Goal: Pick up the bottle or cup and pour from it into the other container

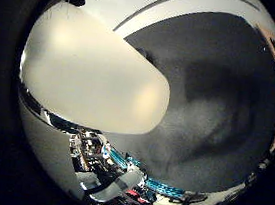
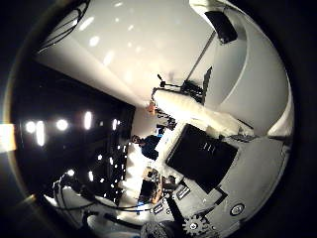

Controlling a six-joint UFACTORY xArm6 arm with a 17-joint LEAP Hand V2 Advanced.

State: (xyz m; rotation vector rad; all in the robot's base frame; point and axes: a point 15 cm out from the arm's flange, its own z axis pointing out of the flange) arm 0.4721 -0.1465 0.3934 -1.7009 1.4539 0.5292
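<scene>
In the little finger side palm view, a pale, cream-coloured rounded body (image 1: 90, 76) fills much of the picture, so it sits very close to the palm; it looks smooth and tapers to a blunt rounded end, and I cannot tell whether it is the bottle or cup of the task or one of the hand's own fingers. Beyond it lies a dark grey surface (image 1: 216, 117) with a lighter smudged patch in it, and a white band (image 1: 154, 4) with a thin dark line runs past its far edge. At the rim of this view, teal and white things out in the room show among some clutter with red bits. In the thumb side palm view, the camera looks out into the room: a white ceiling or wall (image 2: 133, 44) with reflected light spots, a dark area with bright lamps (image 2: 62, 124), and a white elongated part (image 2: 193, 111) reaching across the middle. A black block (image 2: 200, 153) and a small gear (image 2: 194, 225) of the hand (image 2: 218, 173) stand near the edge on white housing. No second container can be made out in either view, and whether the fingers are straight or curled cannot be told
</scene>
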